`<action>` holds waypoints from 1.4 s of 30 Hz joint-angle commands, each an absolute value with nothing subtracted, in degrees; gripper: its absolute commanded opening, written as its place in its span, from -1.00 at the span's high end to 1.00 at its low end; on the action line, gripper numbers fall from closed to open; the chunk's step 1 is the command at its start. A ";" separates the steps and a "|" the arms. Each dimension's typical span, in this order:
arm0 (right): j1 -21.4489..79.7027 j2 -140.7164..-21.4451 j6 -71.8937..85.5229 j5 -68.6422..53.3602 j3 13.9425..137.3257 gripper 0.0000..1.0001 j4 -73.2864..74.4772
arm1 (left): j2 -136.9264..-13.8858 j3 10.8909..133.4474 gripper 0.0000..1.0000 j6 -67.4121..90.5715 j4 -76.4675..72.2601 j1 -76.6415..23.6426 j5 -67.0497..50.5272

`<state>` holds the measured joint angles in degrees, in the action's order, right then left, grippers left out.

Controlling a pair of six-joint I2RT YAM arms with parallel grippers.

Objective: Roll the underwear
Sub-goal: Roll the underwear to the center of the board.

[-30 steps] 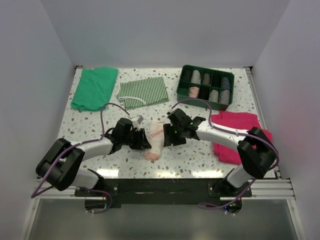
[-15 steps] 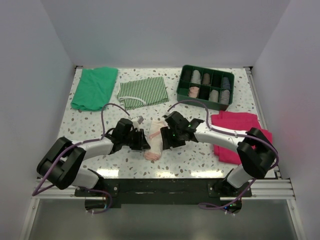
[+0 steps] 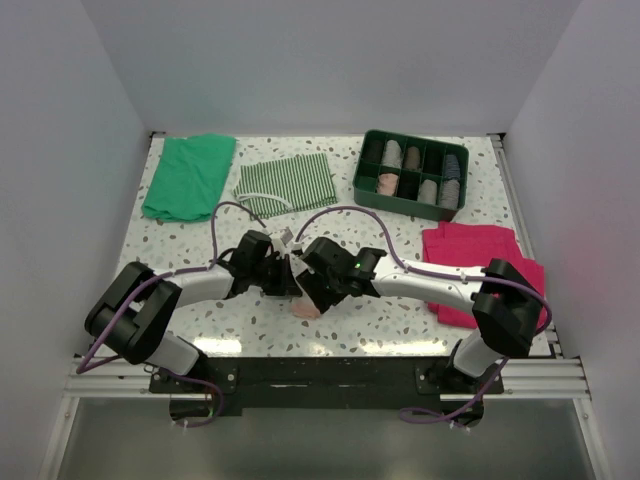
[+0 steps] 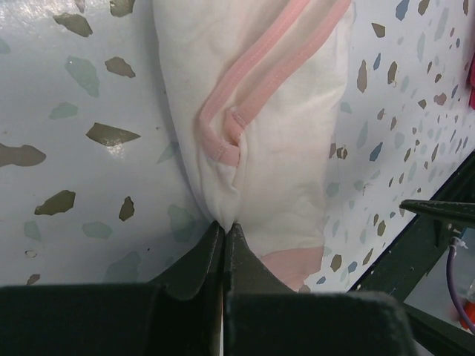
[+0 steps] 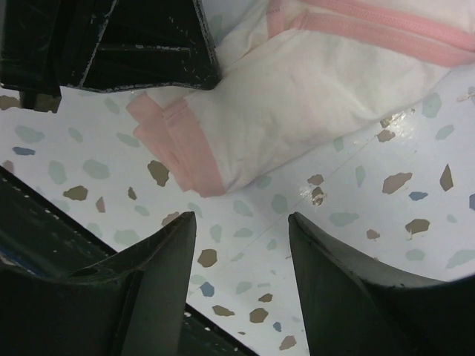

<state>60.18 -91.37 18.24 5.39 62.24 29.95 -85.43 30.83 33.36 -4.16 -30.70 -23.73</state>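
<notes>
The underwear (image 4: pixel 267 148) lies folded long on the worktop (image 3: pixel 390 322). The green tray (image 3: pixel 405 206) sits well behind the underwear, off to its right. Both arms stretch out low and flat from either side and meet at the underwear. The left claw (image 4: pixel 224 228) is squeezed tight and nips the white edge of the underwear. The right claw (image 5: pixel 241 219) is open, with its two fingers spread beside the pink-edged end of the underwear.
</notes>
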 commanded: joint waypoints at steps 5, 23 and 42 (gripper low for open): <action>64.86 -97.47 6.51 9.14 68.11 -0.02 31.20 | -88.94 31.46 1.00 30.76 2.37 -30.32 -21.27; 70.49 -102.13 0.35 11.60 68.38 -0.09 28.57 | -91.40 33.49 1.00 30.06 5.01 -30.32 -20.48; 70.58 -105.91 -1.32 14.24 63.81 0.14 26.46 | -91.93 34.01 1.00 29.62 5.45 -29.80 -20.57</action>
<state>70.52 -104.95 -0.27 13.61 65.95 27.33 -88.92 34.70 33.30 -0.60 -30.24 -25.76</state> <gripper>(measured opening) 0.440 0.024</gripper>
